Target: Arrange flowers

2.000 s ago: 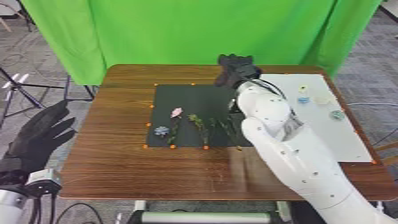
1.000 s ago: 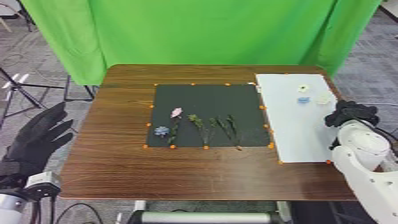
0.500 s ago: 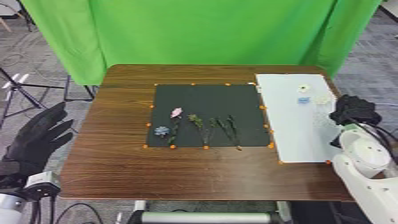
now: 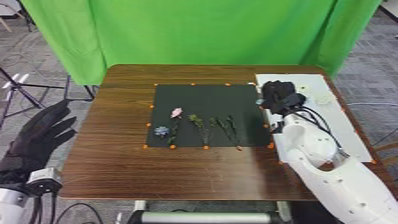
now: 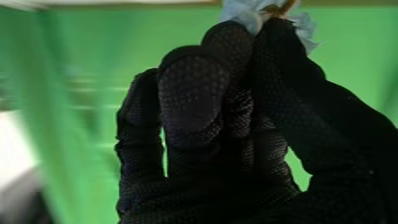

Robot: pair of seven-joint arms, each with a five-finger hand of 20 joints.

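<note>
- Right robot hand (image 4: 279,94): thumb and fingers pinch a pale blue flower (image 5: 238,11) near the white sheet (image 4: 311,80)'s left edge.
- Left robot hand (image 4: 34,134): open, fingers extended, beside the counter (image 4: 115,170).
- 1 pink flower (image 4: 176,112) lies on the black sheet (image 4: 187,95).

no legible text, labels, numbers

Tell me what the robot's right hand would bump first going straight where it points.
The right hand, pinching a pale blue flower, would probably meet the green curtain first, though its height over the table is unclear.
</note>
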